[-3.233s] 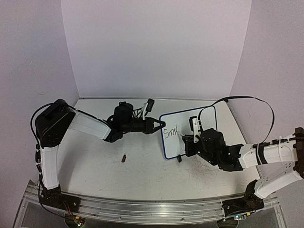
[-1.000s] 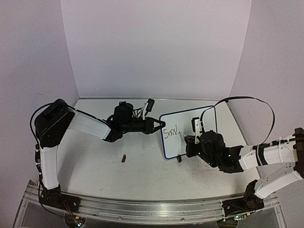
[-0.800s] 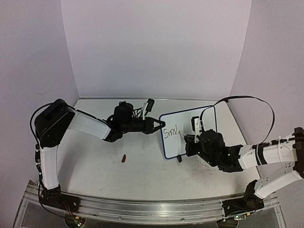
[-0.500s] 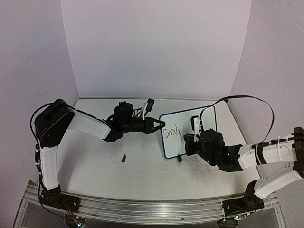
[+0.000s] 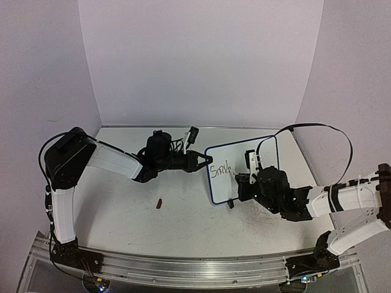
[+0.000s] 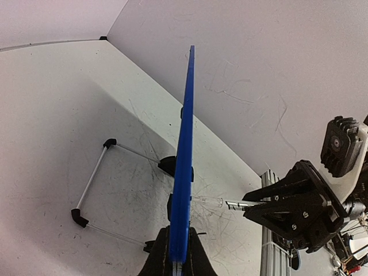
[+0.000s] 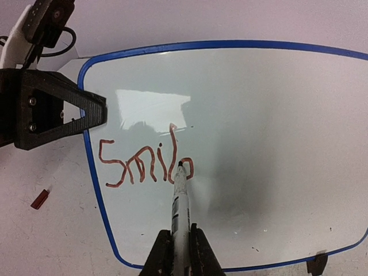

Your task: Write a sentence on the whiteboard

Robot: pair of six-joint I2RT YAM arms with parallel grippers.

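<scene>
Two grippers, one board, one loose cap, listed from the desk's near edge outward.

1. Red cap: small, lying on the table left of centre, well apart from the rest.
2. Right gripper: fingers closed around a marker, its tip touching the board at the last letter.
3. Whiteboard: right half of the desk, toward the far edge, propped on its wire stand.
4. Sentence: reddish strokes by the board's left edge, reading roughly "Smile" (last letter unclear); the rest not yet written.
5. Left gripper: pinched shut on the blue frame at the left edge.

Handling, as judged: board light, stiff, slick-faced, apt to slide or tip under pen pressure. Hold by the frame, never the face, where ink would smear.
</scene>
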